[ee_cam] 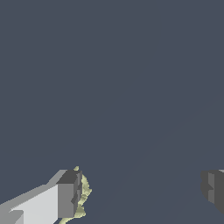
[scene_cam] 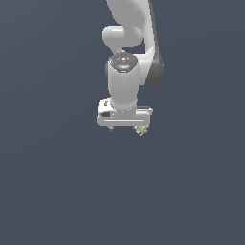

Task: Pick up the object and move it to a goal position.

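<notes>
The object (scene_cam: 141, 129) is a small pale yellow-green jagged lump. In the exterior view it shows just under the white hand's end on that view's right. My gripper (scene_cam: 127, 127) is open, its fingers spread wide. In the wrist view the gripper (ee_cam: 142, 192) has one grey fingertip (ee_cam: 68, 194) with the object (ee_cam: 83, 192) behind it, poking out past its edge. The other fingertip (ee_cam: 213, 189) stands far from the object across a broad gap. Much of the object is hidden behind the finger in front of it.
The white arm (scene_cam: 125, 81) rises straight above the hand, over a plain dark grey-blue surface (scene_cam: 57, 182). No other objects or edges show in either view.
</notes>
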`<state>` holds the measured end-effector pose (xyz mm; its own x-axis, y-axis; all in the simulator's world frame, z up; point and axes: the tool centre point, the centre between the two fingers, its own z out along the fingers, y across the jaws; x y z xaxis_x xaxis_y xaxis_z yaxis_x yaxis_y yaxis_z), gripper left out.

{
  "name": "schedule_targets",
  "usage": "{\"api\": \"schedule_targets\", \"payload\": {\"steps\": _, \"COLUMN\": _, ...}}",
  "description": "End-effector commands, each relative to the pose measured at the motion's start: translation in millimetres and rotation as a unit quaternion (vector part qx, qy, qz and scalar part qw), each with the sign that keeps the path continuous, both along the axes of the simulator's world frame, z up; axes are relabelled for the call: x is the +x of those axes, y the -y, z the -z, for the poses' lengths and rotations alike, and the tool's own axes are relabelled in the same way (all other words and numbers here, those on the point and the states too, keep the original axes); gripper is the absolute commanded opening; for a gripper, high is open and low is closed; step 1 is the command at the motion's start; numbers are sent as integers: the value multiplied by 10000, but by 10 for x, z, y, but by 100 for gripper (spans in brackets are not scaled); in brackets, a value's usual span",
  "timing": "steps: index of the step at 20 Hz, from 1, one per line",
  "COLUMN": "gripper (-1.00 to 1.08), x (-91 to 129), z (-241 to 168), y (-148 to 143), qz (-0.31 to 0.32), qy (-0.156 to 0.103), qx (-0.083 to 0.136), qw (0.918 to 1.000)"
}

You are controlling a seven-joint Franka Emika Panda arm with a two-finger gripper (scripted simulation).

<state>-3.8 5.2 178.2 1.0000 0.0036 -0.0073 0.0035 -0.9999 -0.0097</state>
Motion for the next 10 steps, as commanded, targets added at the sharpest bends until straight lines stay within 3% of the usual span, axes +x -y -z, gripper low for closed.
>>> {"api": "schedule_targets", "payload": {"steps": 1, "gripper": 100, "x": 0, "z": 0, "y": 0, "qz": 0, "qy": 0, "qx": 0, "qw": 10000}}
{"api": "schedule_targets", "payload": {"steps": 10, "gripper": 100, "x": 27, "z": 27, "y": 274, "qz": 61, "qy": -58, "qx": -121, "qw": 9999}}
